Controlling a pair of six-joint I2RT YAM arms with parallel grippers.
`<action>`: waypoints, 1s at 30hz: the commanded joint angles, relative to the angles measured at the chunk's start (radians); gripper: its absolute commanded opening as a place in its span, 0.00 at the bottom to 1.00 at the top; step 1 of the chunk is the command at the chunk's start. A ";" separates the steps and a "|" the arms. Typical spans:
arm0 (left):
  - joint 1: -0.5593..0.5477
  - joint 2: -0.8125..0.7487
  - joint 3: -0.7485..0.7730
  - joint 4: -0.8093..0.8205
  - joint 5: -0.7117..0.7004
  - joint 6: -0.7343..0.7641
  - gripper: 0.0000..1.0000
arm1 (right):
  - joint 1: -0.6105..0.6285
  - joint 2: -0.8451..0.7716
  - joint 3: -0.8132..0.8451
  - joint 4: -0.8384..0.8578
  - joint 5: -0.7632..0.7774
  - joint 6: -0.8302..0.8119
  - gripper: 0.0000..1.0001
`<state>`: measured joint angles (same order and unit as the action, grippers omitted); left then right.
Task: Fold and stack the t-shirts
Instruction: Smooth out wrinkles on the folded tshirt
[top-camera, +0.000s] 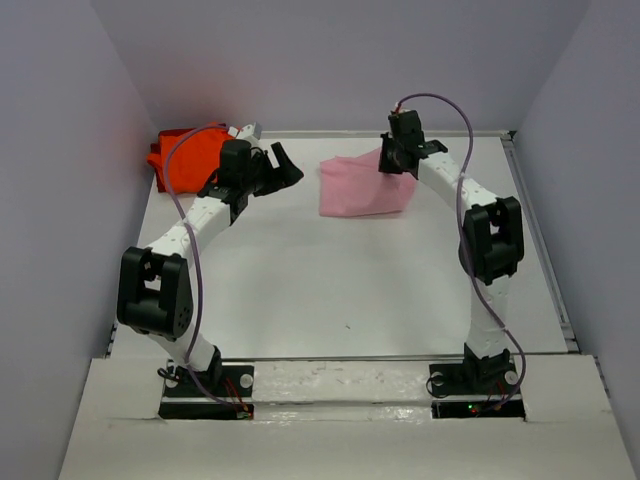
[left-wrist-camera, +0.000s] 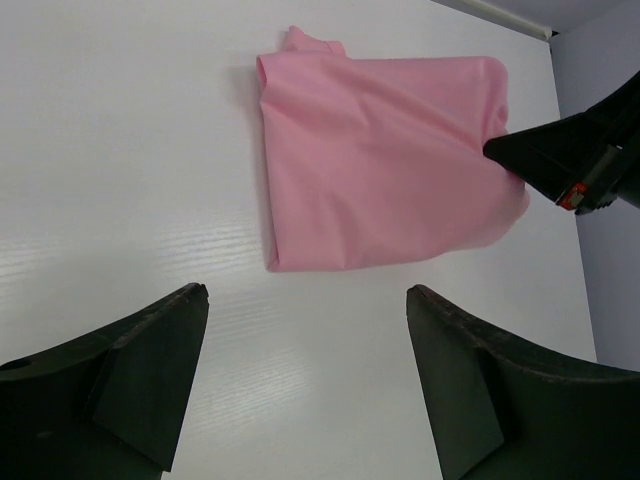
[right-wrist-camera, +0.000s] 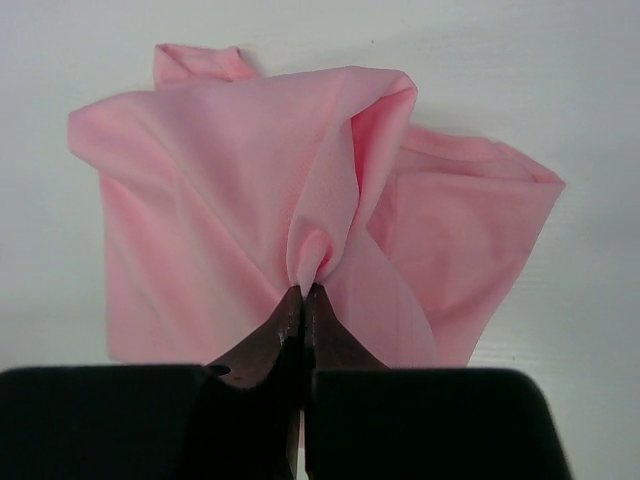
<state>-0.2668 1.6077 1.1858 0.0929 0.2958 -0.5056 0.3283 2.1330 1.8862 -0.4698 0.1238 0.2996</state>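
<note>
The light pink t-shirt (top-camera: 362, 186) lies folded on the white table at the back middle; it also shows in the left wrist view (left-wrist-camera: 385, 170) and the right wrist view (right-wrist-camera: 215, 210). My right gripper (right-wrist-camera: 306, 290) is shut on a pinched fold of its right edge, lifting that edge a little; from above the gripper (top-camera: 392, 160) is at the shirt's far right corner. The bright orange t-shirt (top-camera: 188, 160) lies bunched at the back left. My left gripper (top-camera: 288, 165) is open and empty, raised between the two shirts; in its own view (left-wrist-camera: 305, 295) the jaws stand wide apart over bare table.
The table (top-camera: 330, 290) is walled at the back and both sides by grey panels. A raised rail (top-camera: 540, 240) runs along the right edge. The left arm's cable (top-camera: 185, 210) loops over the orange shirt.
</note>
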 joint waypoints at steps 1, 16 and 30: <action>0.000 0.000 0.028 0.022 0.025 0.002 0.89 | 0.005 -0.085 -0.140 -0.032 0.033 0.058 0.00; 0.000 0.015 0.032 0.019 0.032 0.003 0.90 | -0.005 -0.268 -0.567 0.043 0.067 0.141 0.00; 0.000 0.027 0.038 0.014 0.042 0.003 0.90 | -0.005 -0.429 -0.596 -0.012 0.109 0.124 0.54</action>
<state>-0.2668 1.6409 1.1862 0.0917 0.3115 -0.5056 0.3267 1.7760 1.2255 -0.4744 0.2104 0.4374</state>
